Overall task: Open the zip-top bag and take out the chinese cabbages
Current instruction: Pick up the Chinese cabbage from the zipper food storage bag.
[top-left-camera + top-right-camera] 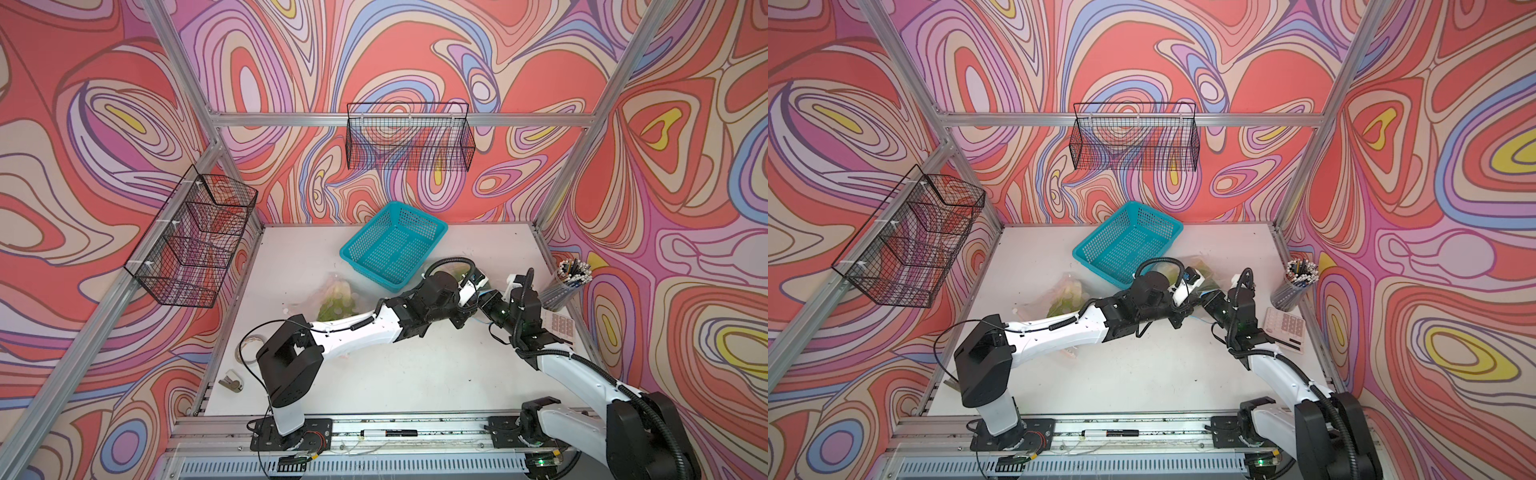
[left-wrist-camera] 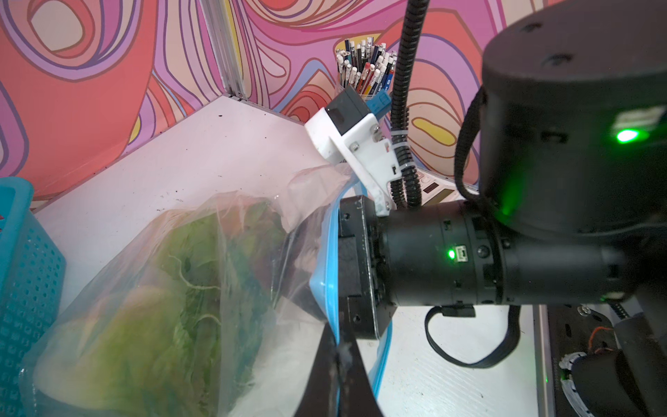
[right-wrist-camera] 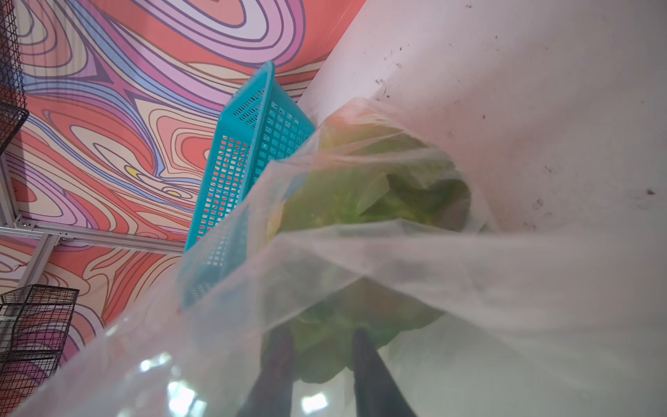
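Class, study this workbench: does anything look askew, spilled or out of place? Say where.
The teal basket sits askew on the white table, not square with its edges. Dark specks dot that tabletop. A marker lies in the front rail.

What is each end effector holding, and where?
Left end effector: zip-top bag, blue zip edge. Right end effector, inside bag: nothing yet.

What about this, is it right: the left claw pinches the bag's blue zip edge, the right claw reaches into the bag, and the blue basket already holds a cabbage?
Not quite. The blue basket is empty, as both top views show. The rest stands: the left claw pinches the blue zip edge of the bag, and the right claw reaches into the bag.
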Motion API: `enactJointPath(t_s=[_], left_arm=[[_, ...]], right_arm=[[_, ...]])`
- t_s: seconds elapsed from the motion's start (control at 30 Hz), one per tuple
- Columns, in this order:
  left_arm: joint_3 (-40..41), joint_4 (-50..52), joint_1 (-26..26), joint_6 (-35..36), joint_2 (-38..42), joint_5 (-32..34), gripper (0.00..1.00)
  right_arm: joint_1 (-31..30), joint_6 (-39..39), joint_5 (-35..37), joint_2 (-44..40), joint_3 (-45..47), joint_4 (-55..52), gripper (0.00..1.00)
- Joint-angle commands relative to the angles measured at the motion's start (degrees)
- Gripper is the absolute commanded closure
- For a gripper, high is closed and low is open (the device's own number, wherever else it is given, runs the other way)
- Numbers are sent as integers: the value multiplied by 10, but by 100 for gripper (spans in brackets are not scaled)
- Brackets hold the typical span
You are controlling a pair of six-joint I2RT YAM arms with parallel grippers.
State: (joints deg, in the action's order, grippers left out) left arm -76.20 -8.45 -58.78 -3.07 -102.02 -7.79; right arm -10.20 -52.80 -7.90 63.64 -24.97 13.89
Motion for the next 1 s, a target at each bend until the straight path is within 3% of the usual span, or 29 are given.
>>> enactJointPath(t_s=[0.0, 0.3, 0.7, 0.97], left_arm=[[-25, -4, -4, -10, -1, 1, 100], [-29, -15, -5, -29, -5, -45, 100], [-27, -40, -4, -81, -10, -96, 100], [-11, -84, -4, -113, -8, -138, 100]], right_arm=[[1, 2, 17, -7, -21, -36, 70], [1, -9, -5, 45, -36, 29, 69], [0, 8, -15, 107, -51, 82, 57], [1, 27, -18, 153, -48, 119, 56]])
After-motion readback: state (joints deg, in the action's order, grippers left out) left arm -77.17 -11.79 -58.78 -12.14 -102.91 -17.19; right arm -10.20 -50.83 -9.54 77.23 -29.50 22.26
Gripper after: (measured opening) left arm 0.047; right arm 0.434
